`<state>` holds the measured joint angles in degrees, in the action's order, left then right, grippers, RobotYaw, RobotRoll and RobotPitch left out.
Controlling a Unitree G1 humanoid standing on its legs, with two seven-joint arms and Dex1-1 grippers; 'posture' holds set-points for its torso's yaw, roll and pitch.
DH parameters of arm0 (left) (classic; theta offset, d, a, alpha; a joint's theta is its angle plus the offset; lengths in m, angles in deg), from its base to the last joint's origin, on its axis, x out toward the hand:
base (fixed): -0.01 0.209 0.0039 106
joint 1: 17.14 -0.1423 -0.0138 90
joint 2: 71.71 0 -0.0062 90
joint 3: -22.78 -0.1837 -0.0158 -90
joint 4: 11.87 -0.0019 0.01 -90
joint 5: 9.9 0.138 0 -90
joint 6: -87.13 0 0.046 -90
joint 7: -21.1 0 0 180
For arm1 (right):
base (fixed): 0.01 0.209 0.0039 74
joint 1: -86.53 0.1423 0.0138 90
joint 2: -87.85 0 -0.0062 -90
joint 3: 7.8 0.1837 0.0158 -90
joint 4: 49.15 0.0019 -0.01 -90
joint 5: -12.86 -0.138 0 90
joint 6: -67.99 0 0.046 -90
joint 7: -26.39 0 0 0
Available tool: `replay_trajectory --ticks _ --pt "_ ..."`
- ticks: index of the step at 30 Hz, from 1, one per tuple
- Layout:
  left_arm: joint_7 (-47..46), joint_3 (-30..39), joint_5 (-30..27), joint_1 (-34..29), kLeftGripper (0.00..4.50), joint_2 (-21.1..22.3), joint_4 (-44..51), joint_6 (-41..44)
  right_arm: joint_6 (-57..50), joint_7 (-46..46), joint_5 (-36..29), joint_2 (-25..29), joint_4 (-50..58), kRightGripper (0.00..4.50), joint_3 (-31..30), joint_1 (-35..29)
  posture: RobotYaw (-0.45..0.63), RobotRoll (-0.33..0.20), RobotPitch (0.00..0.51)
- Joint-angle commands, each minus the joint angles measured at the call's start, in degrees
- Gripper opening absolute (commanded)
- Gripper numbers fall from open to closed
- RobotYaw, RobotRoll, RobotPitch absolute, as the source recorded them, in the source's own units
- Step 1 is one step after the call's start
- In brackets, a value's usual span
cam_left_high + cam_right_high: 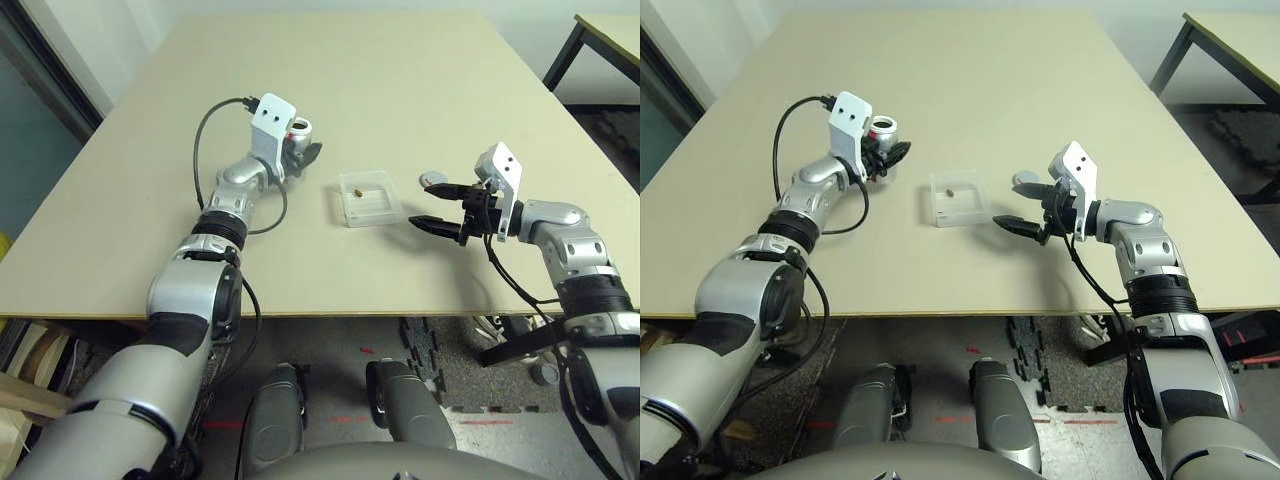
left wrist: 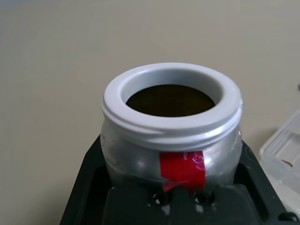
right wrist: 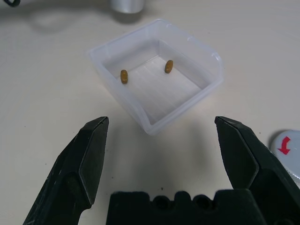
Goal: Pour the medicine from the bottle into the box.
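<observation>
Black fingers of the left gripper (image 1: 307, 151) clasp the silver bottle (image 2: 133, 159), upright and open-mouthed, above or on the beige table (image 1: 290, 60). To the right of them, two brown pieces of medicine (image 3: 168, 66) lie in the clear box (image 3: 158, 123). The right gripper (image 3: 161, 120) stands wide open, empty, near the grey cap (image 3: 293, 152).

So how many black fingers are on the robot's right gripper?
2. On the right gripper, one finger is nearer the robot's body. The other finger is farther away, by the round cap.
</observation>
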<state>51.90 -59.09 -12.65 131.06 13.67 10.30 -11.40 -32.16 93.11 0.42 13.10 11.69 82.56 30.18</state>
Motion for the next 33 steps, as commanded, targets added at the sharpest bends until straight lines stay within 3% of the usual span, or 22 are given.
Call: replay_trajectory --ticks 1,30,33 --pt "-0.31 1.62 -2.08 -2.01 2.65 -0.76 0.47 -3.12 0.54 0.56 0.54 0.98 -0.31 4.5 -0.77 0.82 -0.15 0.0 0.094" --pt "-5.68 -1.05 0.69 -6.99 2.65 -0.84 -1.76 -7.77 -0.62 0.36 0.38 1.11 1.8 4.5 -1.82 0.17 -0.16 0.0 0.113" --pt "-5.9 -0.77 0.35 -7.32 3.71 -0.88 -1.42 -7.61 -0.71 0.32 0.29 1.04 1.97 4.5 -1.97 0.15 -0.16 0.0 0.115"
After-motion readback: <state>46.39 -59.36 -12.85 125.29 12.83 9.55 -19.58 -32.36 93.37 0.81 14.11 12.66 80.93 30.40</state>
